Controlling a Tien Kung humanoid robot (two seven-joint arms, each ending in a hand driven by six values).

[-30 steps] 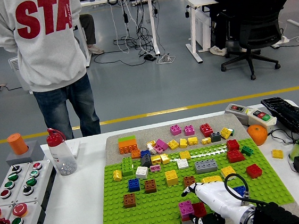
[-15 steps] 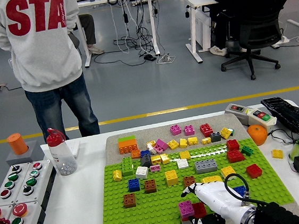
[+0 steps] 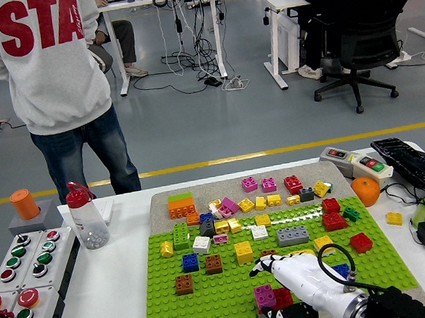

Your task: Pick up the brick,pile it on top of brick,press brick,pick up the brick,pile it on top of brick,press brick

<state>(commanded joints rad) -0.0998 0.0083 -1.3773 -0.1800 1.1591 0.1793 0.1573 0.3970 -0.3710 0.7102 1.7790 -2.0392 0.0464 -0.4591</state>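
**Right hand over the red and magenta bricks at the baseplate's near edge**

Your target is the red brick, touching the magenta brick on its 9 o'clock side, at about 5 o'clock on the green baseplate. Your right hand lies over the red brick, white fingers reaching toward 10 o'clock and a dark thumb below the pair. Whether it grips the brick or only rests on it, you cannot tell from here.

Judging by the pose, this is a pick or a press. Keep the palm square above the studs and drive straight down, not sideways, so neither brick twists off. A brown brick sits near, at 12 o'clock of the fingers; stay off it. A person stands beyond the desk at 11 o'clock, clear of the work.
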